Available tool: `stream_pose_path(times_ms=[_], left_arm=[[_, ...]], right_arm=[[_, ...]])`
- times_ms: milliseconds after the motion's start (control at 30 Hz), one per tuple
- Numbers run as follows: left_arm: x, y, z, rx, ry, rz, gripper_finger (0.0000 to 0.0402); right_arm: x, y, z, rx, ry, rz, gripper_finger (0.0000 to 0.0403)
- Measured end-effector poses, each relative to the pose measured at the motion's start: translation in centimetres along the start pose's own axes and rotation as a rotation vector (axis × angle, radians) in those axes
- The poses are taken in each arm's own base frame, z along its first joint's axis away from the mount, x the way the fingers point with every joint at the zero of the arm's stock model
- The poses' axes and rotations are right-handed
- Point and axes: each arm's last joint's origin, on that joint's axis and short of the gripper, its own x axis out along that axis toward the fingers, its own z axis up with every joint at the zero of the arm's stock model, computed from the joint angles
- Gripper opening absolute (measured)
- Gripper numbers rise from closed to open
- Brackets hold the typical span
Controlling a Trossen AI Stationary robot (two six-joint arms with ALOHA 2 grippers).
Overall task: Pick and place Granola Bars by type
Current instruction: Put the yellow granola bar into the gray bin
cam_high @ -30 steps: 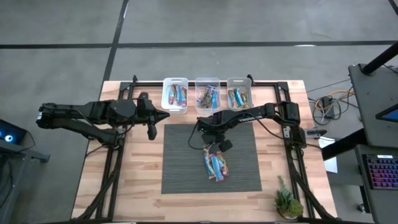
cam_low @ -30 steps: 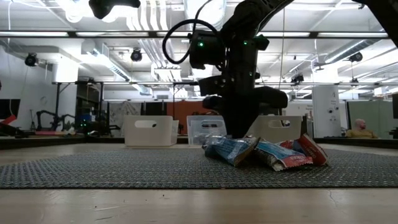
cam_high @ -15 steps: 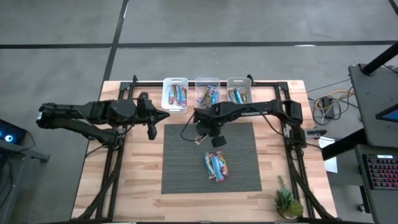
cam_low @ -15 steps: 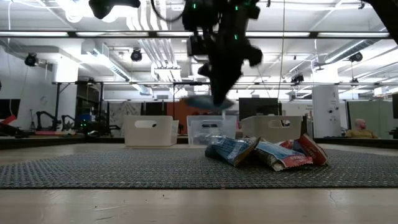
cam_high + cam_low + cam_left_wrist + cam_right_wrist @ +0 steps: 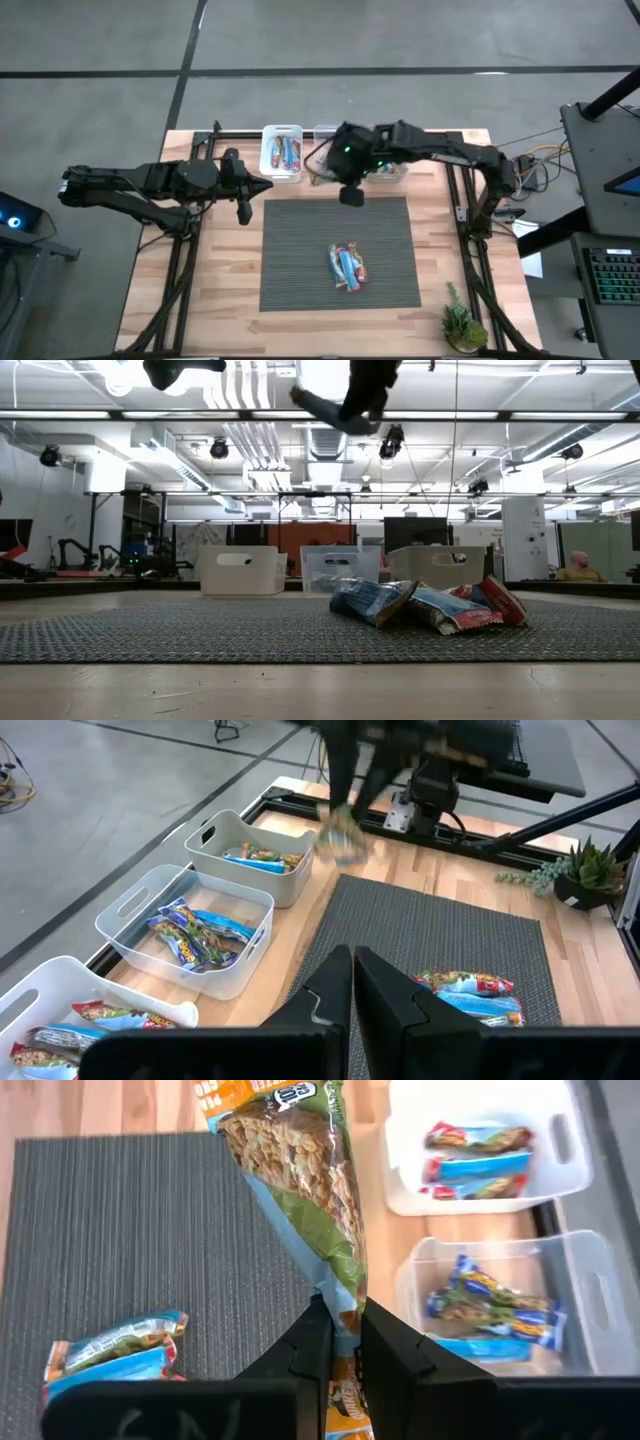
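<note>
Since the earlier frames the right arm has risen from the pile on the mat and swung toward the row of bins, carrying one bar with it. The right pincer (image 5: 340, 1342) is clamped on a foil-wrapped granola bar with an orange, green and light-blue wrapper (image 5: 300, 1190); in the high view that pincer (image 5: 349, 193) hangs over the far edge of the dark grey woven mat (image 5: 300, 260), just in front of the bins. In the low view the held bar (image 5: 322, 407) is high above the tabletop, tilted.

The remaining small heap of blue and red-printed granola bars (image 5: 347, 266) lies on the mat, a little right of its middle and toward the near side.

Along the far edge of the pale wooden tabletop (image 5: 220, 280) stand three small rectangular bins in a row. The white plastic bin on the left (image 5: 282, 135) holds bars with blue and red wrappers. The clear plastic bin in the middle (image 5: 128, 918) holds blue bars with dark-brown and orange print. The third bin (image 5: 240, 823) holds bars with blue and orange-brown print; from above it is mostly hidden by the right arm.

The left pincer (image 5: 243, 186) waits with its fingers narrowed almost together, over bare wood left of the mat.

A small green potted plant (image 5: 461, 325) stands at the near right corner of the tabletop.
</note>
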Motion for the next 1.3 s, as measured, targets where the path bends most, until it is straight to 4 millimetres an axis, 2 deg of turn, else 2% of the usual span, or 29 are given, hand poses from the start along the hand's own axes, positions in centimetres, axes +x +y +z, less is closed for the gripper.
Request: stream_pose_path(times_ms=[233, 467, 767, 1033, 1300], left_arm=[[0.0, 0.0, 0.0, -0.001, 0.0, 0.0, 0.0], [0.0, 0.0, 0.1, -0.004, -0.005, -0.001, 0.0], [0.0, 0.0, 0.1, -0.011, -0.006, -0.004, 0.0], [0.0, 0.0, 0.1, -0.027, -0.005, -0.005, 0.0], [0.0, 0.0, 0.1, -0.067, -0.005, -0.005, 0.0]], right_arm=[[-3.5, -1.8, -0.8, 0.111, -0.034, -0.07, 0.0033], [-4.0, -5.4, -2.8, 0.367, 0.031, -0.144, 0.0033], [-3.2, -10.9, -6.6, 0.735, 0.122, -0.25, 0.0033], [-2.5, -15.6, -10.8, 0.973, 0.199, -0.337, 0.0033], [-1.0, -18.5, -14.8, 1.253, 0.229, -0.39, 0.0033]])
